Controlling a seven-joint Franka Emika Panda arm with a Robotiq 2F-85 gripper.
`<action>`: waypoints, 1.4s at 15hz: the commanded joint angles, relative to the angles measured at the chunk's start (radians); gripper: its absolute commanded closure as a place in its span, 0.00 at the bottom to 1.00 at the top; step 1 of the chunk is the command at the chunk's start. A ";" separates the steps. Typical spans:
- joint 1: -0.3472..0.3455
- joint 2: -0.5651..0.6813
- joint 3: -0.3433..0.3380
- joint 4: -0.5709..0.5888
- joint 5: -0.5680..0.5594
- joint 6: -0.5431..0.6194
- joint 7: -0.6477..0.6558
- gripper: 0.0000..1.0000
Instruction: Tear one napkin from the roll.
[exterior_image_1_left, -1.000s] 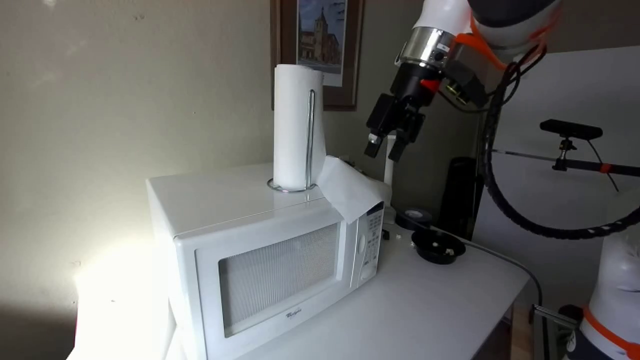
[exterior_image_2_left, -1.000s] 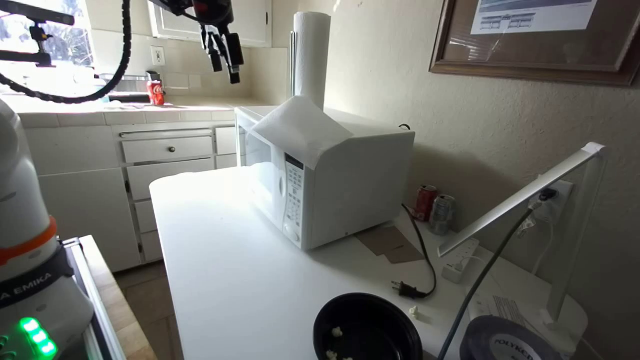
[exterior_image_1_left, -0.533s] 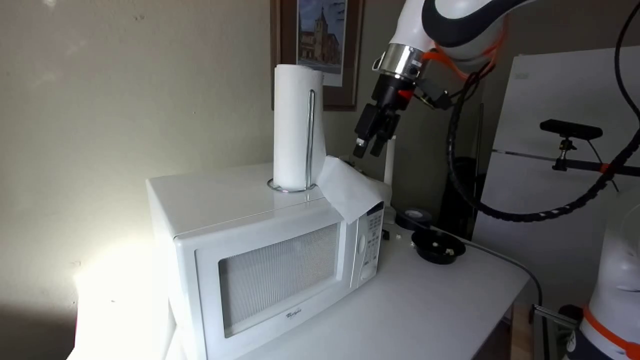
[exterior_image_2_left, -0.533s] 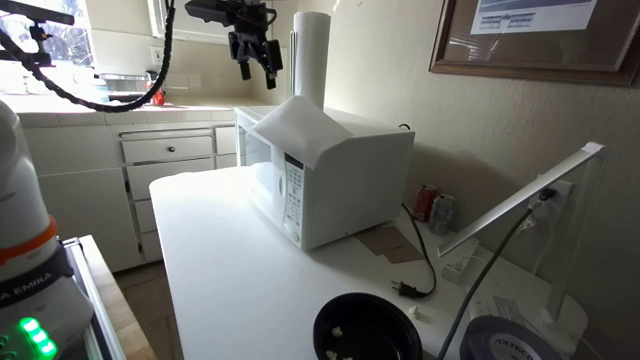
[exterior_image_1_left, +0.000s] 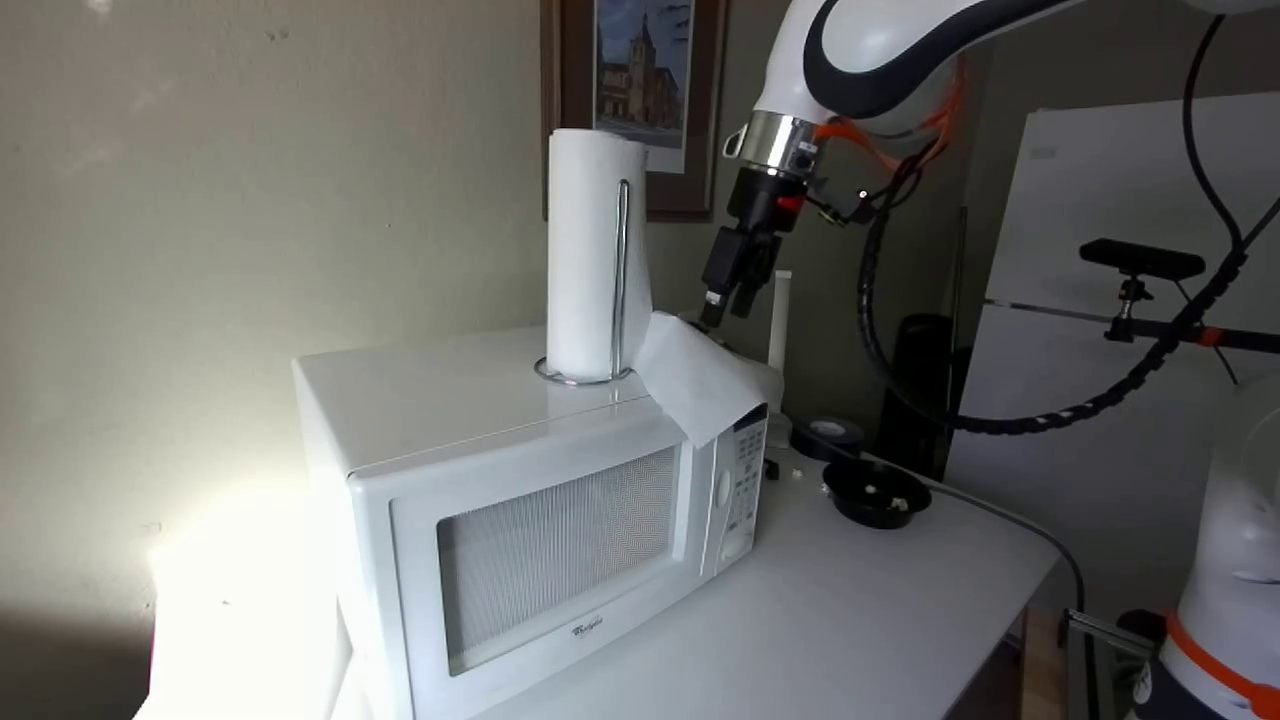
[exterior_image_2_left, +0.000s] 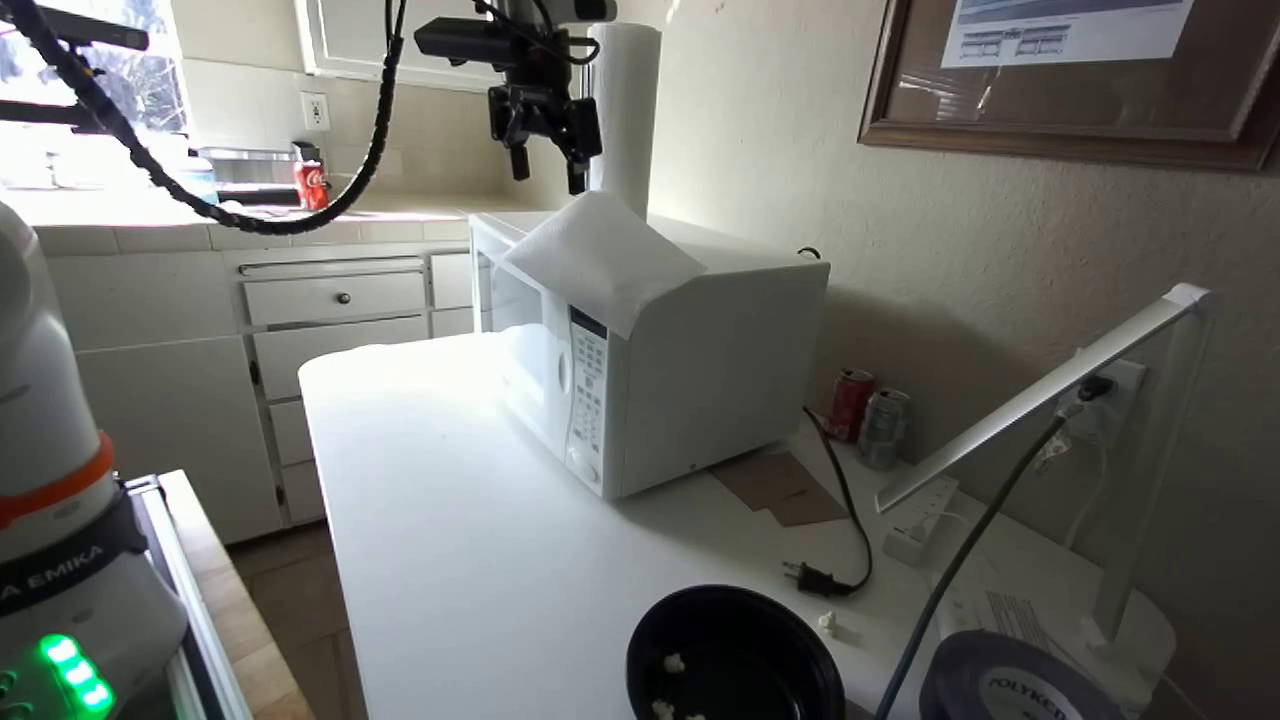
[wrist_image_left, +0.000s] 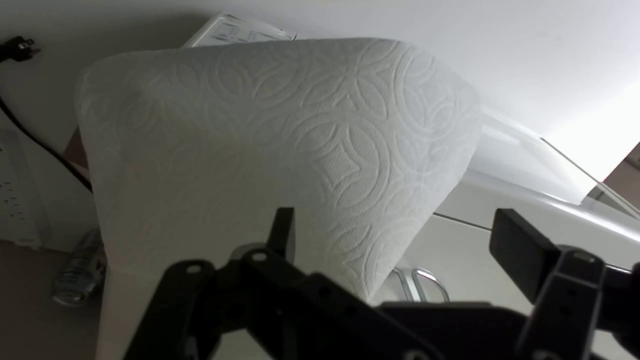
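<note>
Gripper (wrist_image_left: 392, 225) spread, partly hiding napkin (wrist_image_left: 280, 150) in wrist view; napkin hides base of roll (exterior_image_2_left: 628, 115) in exterior view.

White napkin (wrist_image_left: 285, 150) with a circle-and-petal relief pattern, white roll (exterior_image_1_left: 584, 255), black pincer (exterior_image_2_left: 549, 172).

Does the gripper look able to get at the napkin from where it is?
Probably yes: the gripper is open near the napkin, which drapes over the microwave, and the wrist view shows nothing between them, though it likely must come lower.
</note>
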 joint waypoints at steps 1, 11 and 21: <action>0.002 0.012 -0.006 0.000 0.000 0.025 -0.017 0.00; 0.017 0.106 -0.038 0.028 0.018 0.148 -0.160 0.04; 0.019 0.172 -0.037 0.064 0.054 0.215 -0.173 0.81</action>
